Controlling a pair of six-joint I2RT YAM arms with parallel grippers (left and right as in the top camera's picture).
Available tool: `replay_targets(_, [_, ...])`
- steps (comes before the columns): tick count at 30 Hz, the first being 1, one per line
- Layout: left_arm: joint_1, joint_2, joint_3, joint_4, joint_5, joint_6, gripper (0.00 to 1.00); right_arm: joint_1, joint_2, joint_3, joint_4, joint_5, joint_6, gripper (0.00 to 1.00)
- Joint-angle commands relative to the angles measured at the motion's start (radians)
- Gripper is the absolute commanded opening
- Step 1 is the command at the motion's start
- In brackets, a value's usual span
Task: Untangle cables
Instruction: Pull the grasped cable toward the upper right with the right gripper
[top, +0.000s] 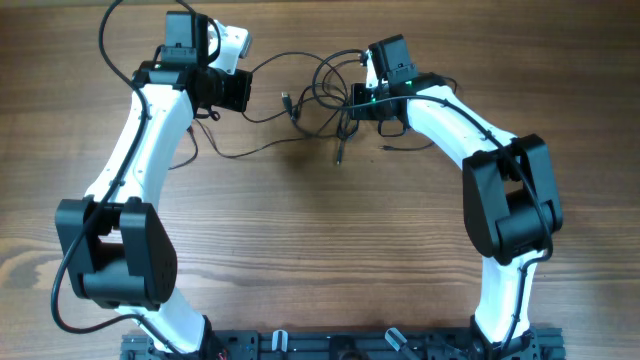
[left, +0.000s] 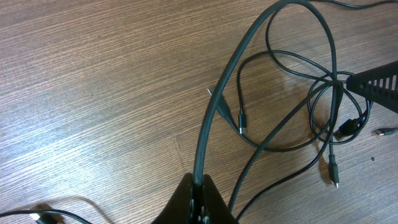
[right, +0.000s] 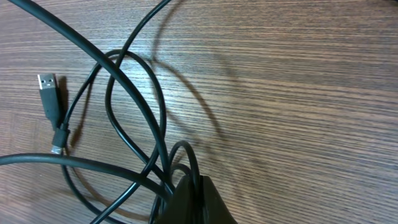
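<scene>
1. Where the cables (top: 318, 88) knot by the worktop's (top: 300, 250) far edge, I can't count the strands.
2. Left jaws: pinching one cable.
3. Right jaws: clamped on the tangle, with one USB plug (right: 46, 93) beside them.

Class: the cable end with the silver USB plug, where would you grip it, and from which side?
Probably the black housing behind the USB plug, from straight above, pinching across its narrow sides: it lies flat on the table, clear of the looped cables.
</scene>
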Motion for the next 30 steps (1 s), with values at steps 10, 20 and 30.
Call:
replay_targets(10, [0.007, 0.006, -0.008, 0.015, 0.075, -0.009, 0.04, -0.039, -0.327, 0.048, -0.009, -0.117, 0.048, 0.05])
replay_targets(20, [0.006, 0.007, -0.020, 0.034, 0.111, -0.009, 0.05, -0.040, -0.496, 0.048, -0.025, -0.141, 0.037, 0.04])
replay_targets(30, [0.011, 0.013, -0.147, 0.126, 0.063, -0.009, 0.05, -0.084, -0.509, 0.077, -0.103, -0.173, 0.064, 0.04])
